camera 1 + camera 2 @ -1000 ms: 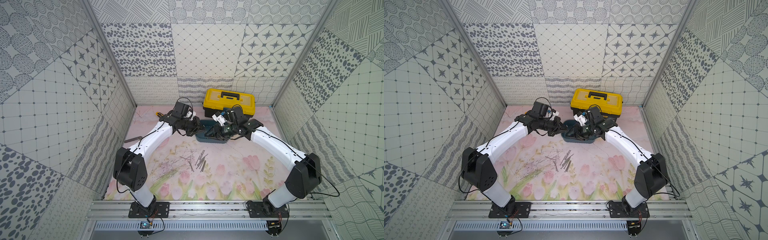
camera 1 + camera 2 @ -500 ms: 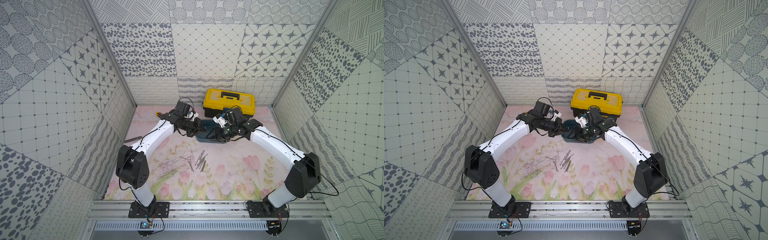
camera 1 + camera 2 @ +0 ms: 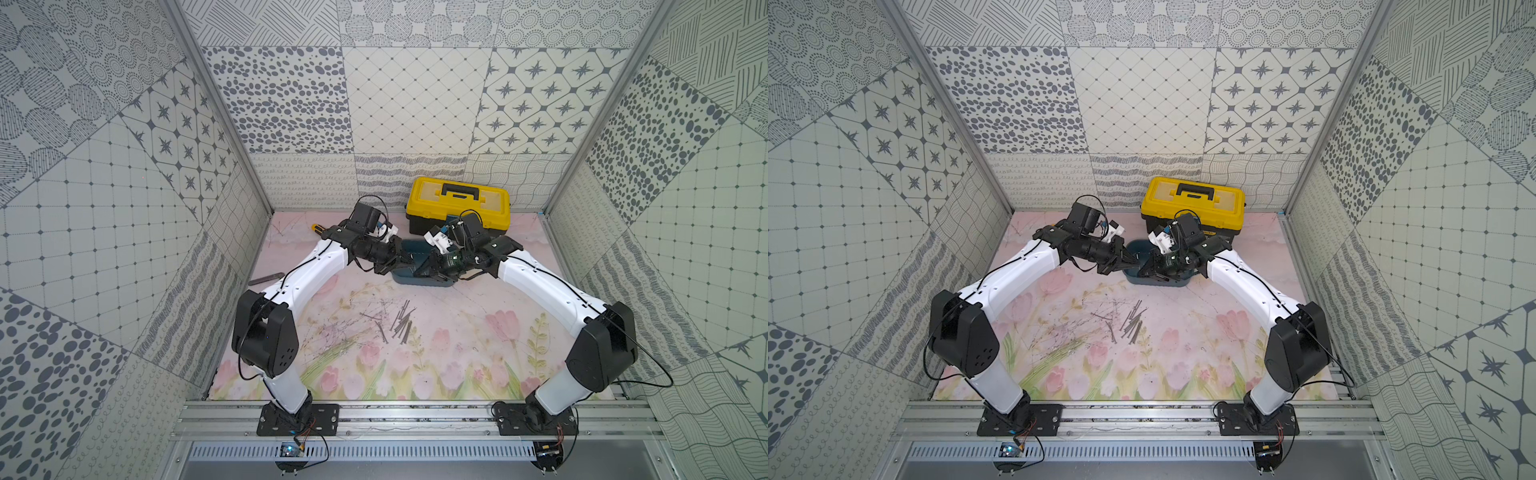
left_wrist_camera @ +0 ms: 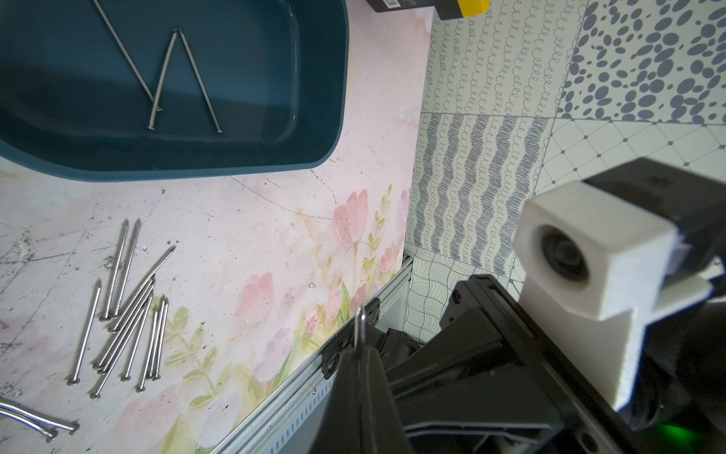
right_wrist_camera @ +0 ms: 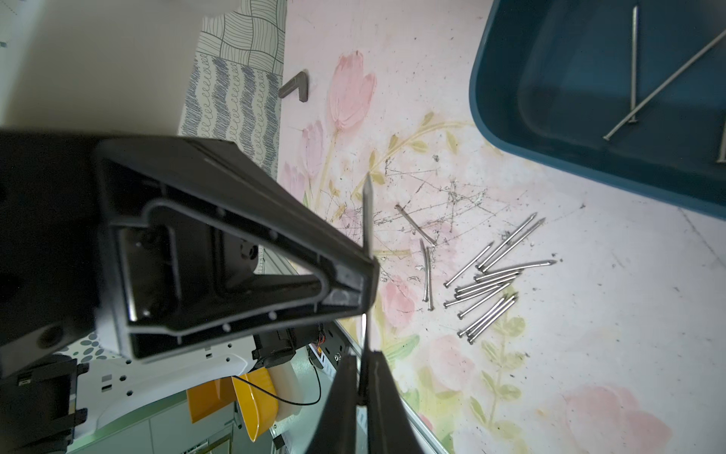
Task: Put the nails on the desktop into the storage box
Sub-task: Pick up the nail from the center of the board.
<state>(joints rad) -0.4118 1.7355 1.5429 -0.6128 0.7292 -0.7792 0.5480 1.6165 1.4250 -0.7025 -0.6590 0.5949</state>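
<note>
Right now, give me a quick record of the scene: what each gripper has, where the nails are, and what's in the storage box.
left gripper: shut on the held nail
right gripper: shut on the same nail
held nail: pinched by both grippers, off the desktop
storage box: three nails lying inside
loose nails: pile on the desktop, outside the box
toolbox: yellow, closed, behind the box
</note>
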